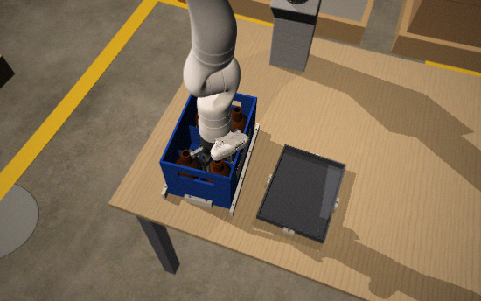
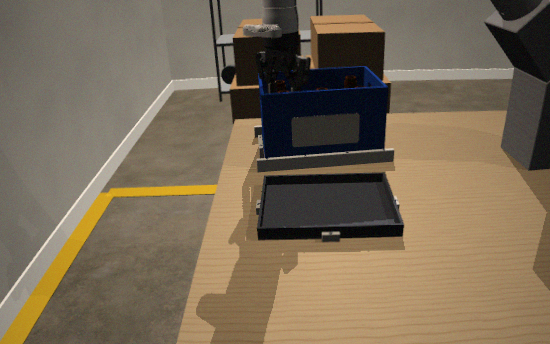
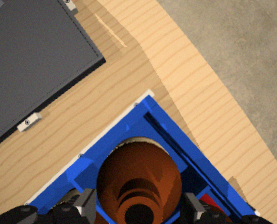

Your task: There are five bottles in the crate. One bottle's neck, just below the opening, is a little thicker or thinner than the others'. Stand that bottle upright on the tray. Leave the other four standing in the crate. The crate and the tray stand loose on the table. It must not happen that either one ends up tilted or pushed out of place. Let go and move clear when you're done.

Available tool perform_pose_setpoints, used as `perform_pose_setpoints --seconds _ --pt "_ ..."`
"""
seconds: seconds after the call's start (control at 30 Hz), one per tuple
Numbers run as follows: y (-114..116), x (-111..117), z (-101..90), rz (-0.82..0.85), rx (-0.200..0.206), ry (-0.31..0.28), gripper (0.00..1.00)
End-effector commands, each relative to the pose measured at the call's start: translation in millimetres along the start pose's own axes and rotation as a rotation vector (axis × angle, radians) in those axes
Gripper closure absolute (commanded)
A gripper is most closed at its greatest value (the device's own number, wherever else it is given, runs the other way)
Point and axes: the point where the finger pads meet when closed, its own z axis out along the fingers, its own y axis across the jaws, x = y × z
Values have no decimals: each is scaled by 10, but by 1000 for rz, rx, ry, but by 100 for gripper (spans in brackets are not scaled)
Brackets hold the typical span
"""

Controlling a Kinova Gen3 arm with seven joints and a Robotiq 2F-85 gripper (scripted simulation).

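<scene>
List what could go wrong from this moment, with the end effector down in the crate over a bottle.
1. The end effector stands open around the neck of the corner bottle; rising now would probably bring nothing up.
2. The blue crate stands loose, so a sideways nudge from the fingers could shift it or tip neighbouring bottles.
3. Nothing shows this neck is the odd one; lifting it to the tray may move the wrong bottle.

1. Top view: high above the table's corner, looking steeply down; takes in the blue crate (image 1: 192, 181), the dark tray (image 1: 275, 210) and the floor.
2. Exterior view: low, across the table, facing the wall; tray (image 2: 330, 231) nearest, crate (image 2: 320, 107) behind.
3. Wrist view: straight down, close over one crate corner (image 3: 149, 99).
4. All three views share the crate and tray (image 3: 29, 50).
</scene>
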Motion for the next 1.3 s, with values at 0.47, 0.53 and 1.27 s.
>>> perform_pose_setpoints --seconds 0.47,0.53,1.27 --pt "4 2 -4 0 -1 1 36" --pt "4 2 -4 0 -1 1 36" --pt "4 2 -166 0 -1 1 36"
